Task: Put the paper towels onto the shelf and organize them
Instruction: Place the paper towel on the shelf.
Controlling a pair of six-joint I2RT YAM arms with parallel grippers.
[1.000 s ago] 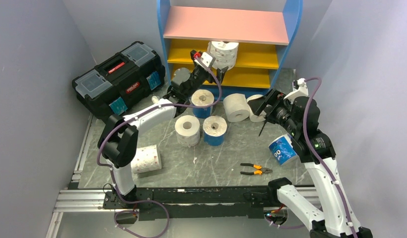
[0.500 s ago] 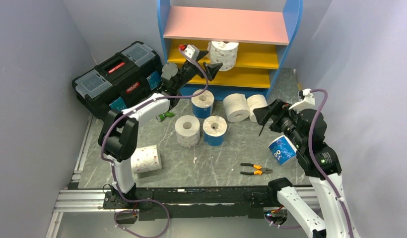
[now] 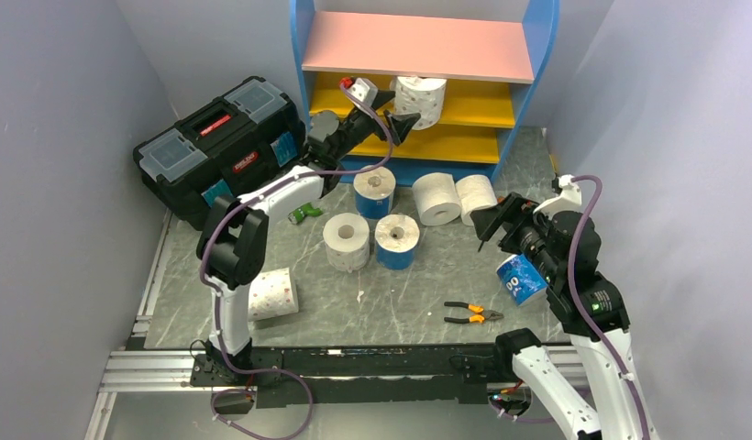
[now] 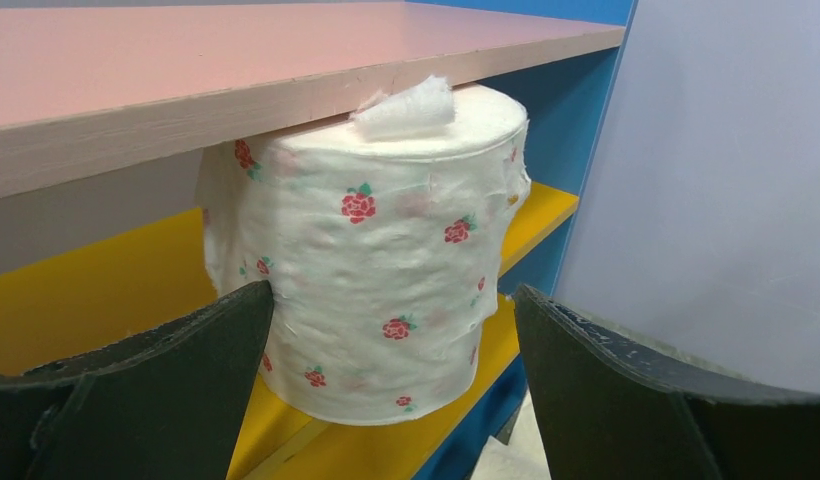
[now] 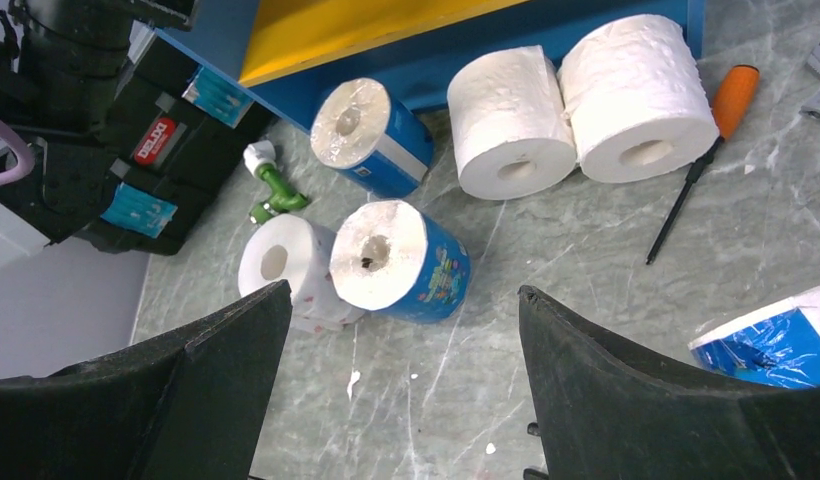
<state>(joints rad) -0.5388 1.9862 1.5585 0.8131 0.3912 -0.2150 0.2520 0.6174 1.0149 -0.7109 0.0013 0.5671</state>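
Note:
The blue-framed shelf stands at the back. One rose-dotted paper towel roll stands upright on its upper yellow board, under the pink top. My left gripper is open around that roll: the left finger touches its side, the right finger stands apart. On the floor are two blue-wrapped rolls, a dotted roll, two white rolls, a dotted roll lying down and a blue one. My right gripper hangs open above the floor, holding nothing.
A black toolbox sits left of the shelf. A small green and white object lies beside it. Pliers lie near the front. An orange-handled screwdriver lies by the white rolls. Grey walls close in on both sides.
My left gripper shifted slightly left, then back towards the roll on the shelf, which sits slightly further right. The right arm drew back toward the near right.

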